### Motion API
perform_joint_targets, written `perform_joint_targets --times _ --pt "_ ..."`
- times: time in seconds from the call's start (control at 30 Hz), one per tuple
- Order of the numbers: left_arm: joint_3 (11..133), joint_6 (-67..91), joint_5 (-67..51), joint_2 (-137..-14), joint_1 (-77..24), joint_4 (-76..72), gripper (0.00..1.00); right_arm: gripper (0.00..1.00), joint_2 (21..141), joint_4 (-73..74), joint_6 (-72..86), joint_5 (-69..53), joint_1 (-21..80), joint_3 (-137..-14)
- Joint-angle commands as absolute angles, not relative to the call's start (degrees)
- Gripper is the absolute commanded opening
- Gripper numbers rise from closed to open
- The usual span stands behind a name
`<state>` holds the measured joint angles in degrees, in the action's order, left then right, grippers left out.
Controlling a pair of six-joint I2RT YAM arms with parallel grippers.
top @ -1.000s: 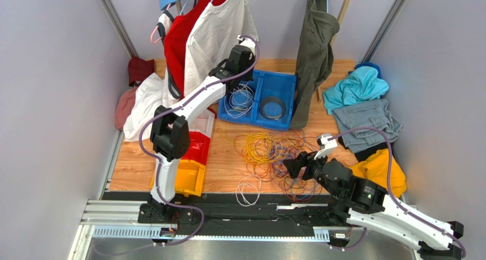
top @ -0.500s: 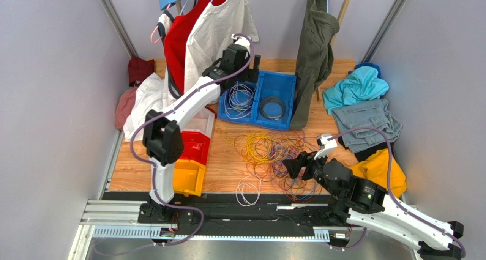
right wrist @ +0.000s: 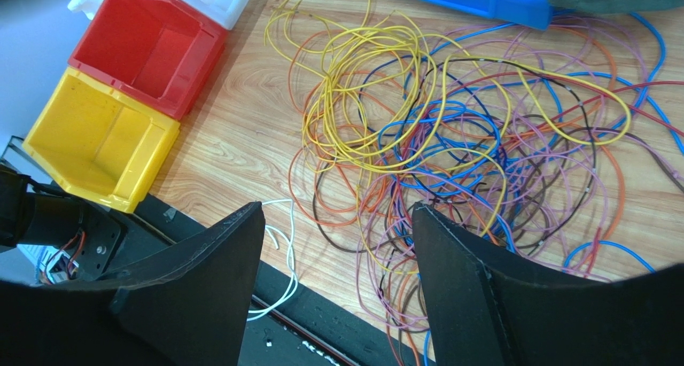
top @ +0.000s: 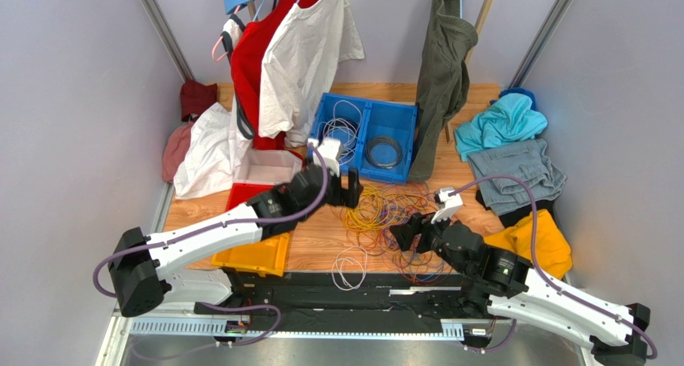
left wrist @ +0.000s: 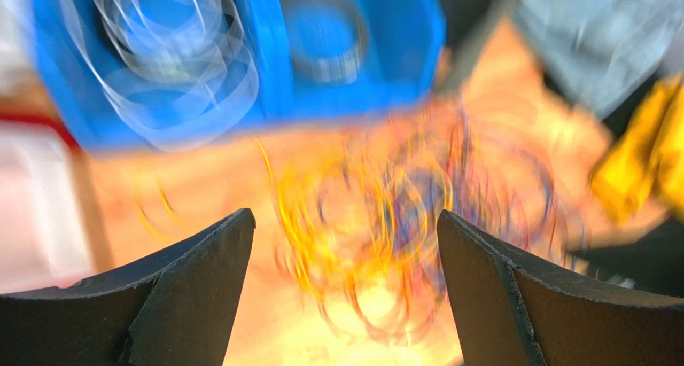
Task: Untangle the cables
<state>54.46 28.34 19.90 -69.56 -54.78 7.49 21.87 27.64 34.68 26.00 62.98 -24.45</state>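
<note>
The cables (top: 393,214) lie in a tangled heap of yellow, orange, purple, blue and red strands on the wooden table; the right wrist view shows the cables (right wrist: 449,133) sharply. My left gripper (top: 349,188) hangs open above the heap's left edge, and its blurred view shows the cables (left wrist: 385,214) beneath empty jaws (left wrist: 345,218). My right gripper (top: 401,236) is open over the heap's near side, with nothing held between its fingers (right wrist: 337,210). A loose white cable (top: 349,268) (right wrist: 285,246) lies at the table's front edge. More white cable coils (top: 341,133) (left wrist: 168,69) sit in the blue bin.
The blue bin (top: 363,137) (left wrist: 265,61) also holds a black coil (top: 384,151). Red (right wrist: 148,49) and yellow bins (top: 253,254) (right wrist: 96,137) stand at the left. Clothes lie at the right (top: 514,174), and shirts (top: 301,53) hang at the back.
My left arm has swung from the blue bin back toward me, over the cable heap, and its gripper has opened. The right gripper has crept slightly left.
</note>
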Motion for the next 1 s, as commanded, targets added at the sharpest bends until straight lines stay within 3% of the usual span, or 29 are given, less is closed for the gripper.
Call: perform_joint_targets --times 0.0,0.2,0.43,0.67,0.87,0.97 --pt "47.0 38.1 27.6 -67.0 -62.6 6.2 0.93 0.71 28.4 18.5 35.3 24.9 63.1 -23.5" --pt "38.9 52.8 32.9 -63.0 -67.8 13.3 0.95 0.71 44.8 11.0 34.6 25.4 63.1 -26.0" --pt "26.8 58.5 30.3 -47.6 -68.2 13.4 0.93 0.69 62.6 12.9 31.8 28.1 63.2 -34.3" --pt "22.4 59.5 27.5 -43.0 -68.4 12.7 0.93 0.71 68.5 13.1 33.1 35.3 62.8 -35.7" --pt "21.7 59.3 27.1 -41.4 -68.6 13.4 0.92 0.73 77.9 13.6 32.4 33.7 60.1 -40.1" --pt "21.4 59.3 26.9 -40.6 -68.6 13.7 0.92 0.66 83.8 14.5 32.4 32.4 59.9 -43.3"
